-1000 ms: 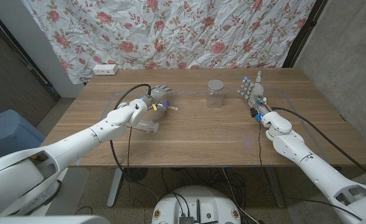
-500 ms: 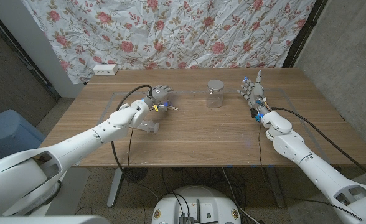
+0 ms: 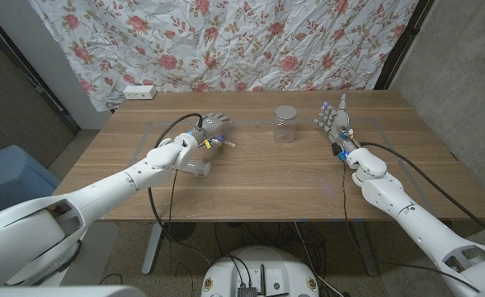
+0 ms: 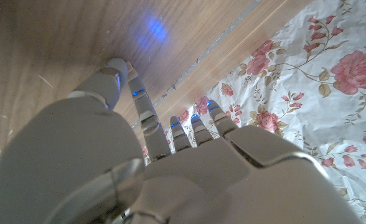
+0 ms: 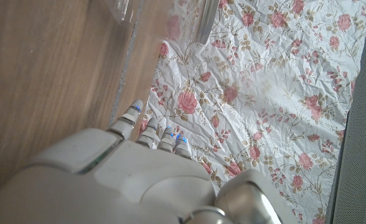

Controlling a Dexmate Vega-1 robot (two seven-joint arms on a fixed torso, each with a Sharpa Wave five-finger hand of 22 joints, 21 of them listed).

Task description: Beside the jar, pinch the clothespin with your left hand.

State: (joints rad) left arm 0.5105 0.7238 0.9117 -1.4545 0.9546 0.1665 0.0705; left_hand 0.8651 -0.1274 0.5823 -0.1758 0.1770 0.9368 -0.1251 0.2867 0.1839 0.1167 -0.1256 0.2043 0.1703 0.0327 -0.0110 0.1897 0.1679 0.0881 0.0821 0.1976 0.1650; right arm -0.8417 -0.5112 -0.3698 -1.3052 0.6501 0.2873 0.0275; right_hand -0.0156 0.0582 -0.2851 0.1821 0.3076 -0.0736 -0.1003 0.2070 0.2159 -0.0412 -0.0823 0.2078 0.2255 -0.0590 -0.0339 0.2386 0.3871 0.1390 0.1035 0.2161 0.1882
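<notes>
The clear jar (image 3: pixel 285 124) with a grey lid stands upright at the middle back of the wooden table (image 3: pixel 259 177). To its left, my left hand (image 3: pixel 208 130) hovers low over the table and pinches a small wooden clothespin (image 3: pixel 225 143) between thumb and a finger; the pin's end pokes out toward the jar. In the left wrist view the thumb and a finger (image 4: pixel 139 102) meet at a small tan tip (image 4: pixel 129 64), and the other fingers are spread. My right hand (image 3: pixel 334 120) stands on its edge right of the jar, fingers apart and holding nothing.
A white power strip (image 3: pixel 138 91) lies at the table's back left corner. A flowered cloth (image 3: pixel 242 41) hangs behind the table. A blue bin (image 3: pixel 7 173) stands on the floor at the left. A black cable (image 3: pixel 164 136) loops over my left forearm.
My left hand has edged slightly right, toward the jar, with the clothespin's tip moving along with it. The jar and right hand have not moved.
</notes>
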